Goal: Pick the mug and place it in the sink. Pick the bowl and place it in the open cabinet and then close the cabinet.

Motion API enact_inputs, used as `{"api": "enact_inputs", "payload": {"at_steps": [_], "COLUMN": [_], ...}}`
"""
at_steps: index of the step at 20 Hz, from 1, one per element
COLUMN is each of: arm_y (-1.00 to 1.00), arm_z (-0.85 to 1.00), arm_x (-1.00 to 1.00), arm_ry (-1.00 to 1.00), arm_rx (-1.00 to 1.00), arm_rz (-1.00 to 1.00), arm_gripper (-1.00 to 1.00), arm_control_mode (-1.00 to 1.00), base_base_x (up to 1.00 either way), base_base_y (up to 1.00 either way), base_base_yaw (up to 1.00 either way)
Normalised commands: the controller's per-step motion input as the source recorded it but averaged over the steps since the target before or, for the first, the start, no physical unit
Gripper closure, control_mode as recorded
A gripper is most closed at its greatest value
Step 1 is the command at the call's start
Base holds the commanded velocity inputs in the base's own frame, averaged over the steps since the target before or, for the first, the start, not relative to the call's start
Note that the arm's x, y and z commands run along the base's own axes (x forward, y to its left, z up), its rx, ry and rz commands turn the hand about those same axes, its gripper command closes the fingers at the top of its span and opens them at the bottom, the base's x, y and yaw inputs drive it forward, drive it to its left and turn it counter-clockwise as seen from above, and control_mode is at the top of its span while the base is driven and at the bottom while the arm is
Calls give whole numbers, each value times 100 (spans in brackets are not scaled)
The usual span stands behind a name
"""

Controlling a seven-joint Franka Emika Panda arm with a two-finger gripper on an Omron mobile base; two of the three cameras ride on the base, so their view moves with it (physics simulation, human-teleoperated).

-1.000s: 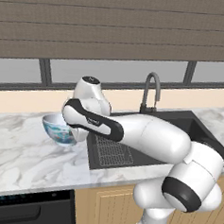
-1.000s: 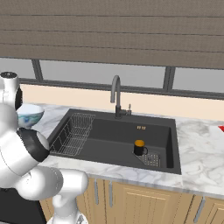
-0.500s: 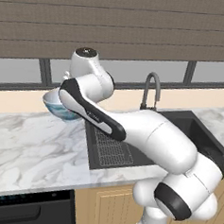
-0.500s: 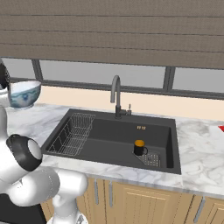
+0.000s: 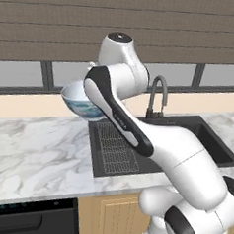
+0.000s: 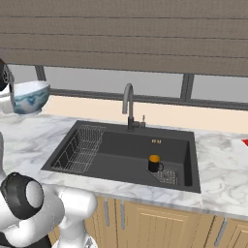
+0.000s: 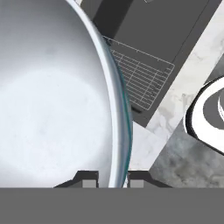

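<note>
Hand view: the bowl (image 7: pixel 52 100) is being pinched by its rim in the gripper (image 7: pixel 111 179), carried high above the counter (image 5: pixel 32 152); the cabinet, seemingly elsewhere, is being called for next.

White bowl (image 7: pixel 48 100) rim clamped between the fingers (image 7: pixel 89 180) at 6 o'clock; sink (image 7: pixel 166 30) rack toward 1 o'clock
</note>
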Motion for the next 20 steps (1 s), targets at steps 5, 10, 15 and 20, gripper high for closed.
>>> {"api": "enact_inputs", "payload": {"at_steps": [5, 10, 15, 20], "arm_y": [-88, -43, -29, -26], "arm_z": [-51, 41, 59, 46], "arm_x": [-71, -21, -25, -66], "arm_ry": [-30, -27, -10, -3], "arm_rx": [5, -3, 0, 12], "arm_rz": [1, 4, 2, -3], "arm_gripper": [100, 100, 100, 100], "arm_control_mode": [-100, -100, -100, -100], "base_base_x": [0, 0, 0, 0], "base_base_y": [0, 0, 0, 0], "base_base_yaw": [0, 0, 0, 0]}}
